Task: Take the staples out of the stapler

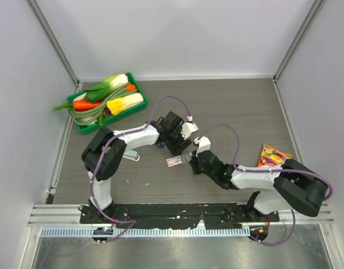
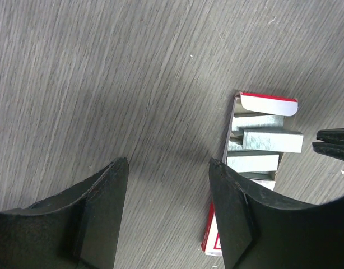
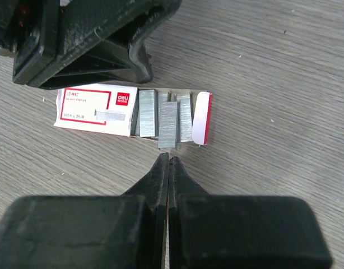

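A small pale blue and white stapler lies on the table beside the left arm's elbow, away from both grippers. An open red-and-white staple box lies between the grippers, with grey staple strips showing at its open end. The box also shows in the left wrist view and the top view. My left gripper is open and empty, low over the table just behind the box. My right gripper is shut, its tips right at the end of one protruding strip.
A green tray of toy vegetables stands at the back left. A colourful packet lies at the right. A small blue object lies under the left wrist. The left gripper's body hangs close above the box.
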### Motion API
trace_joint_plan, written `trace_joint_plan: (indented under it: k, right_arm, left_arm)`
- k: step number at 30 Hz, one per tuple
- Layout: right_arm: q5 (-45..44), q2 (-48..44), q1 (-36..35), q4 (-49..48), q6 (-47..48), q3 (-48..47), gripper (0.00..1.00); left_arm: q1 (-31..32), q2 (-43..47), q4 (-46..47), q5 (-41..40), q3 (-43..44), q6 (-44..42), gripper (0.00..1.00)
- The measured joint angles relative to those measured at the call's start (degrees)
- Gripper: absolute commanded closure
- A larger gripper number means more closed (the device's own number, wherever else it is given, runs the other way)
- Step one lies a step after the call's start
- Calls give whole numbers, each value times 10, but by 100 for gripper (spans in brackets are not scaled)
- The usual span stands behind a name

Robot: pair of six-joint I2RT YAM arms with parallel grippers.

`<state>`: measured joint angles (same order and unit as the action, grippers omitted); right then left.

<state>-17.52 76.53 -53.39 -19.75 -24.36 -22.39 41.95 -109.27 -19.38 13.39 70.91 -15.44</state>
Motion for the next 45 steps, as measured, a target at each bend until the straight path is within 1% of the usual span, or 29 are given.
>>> trace_joint_plan:
  k: [6,20,35,45]
  right_arm:
    - [3,2,0,-5,0,1,99]
    - [15,42,13,-30,0,1,99]
    - [33,70,21,-52,2,-18,99]
    - [43,71,25,-49,3,-22,99]
  left_arm:
    - [0,0,3,-2,0,0,37]
    - [4,0,4,-3,-3,-5,37]
    - [8,-4,4,2,-3,-16,37]
    - [9,-4,5,3,-5,-25,37]
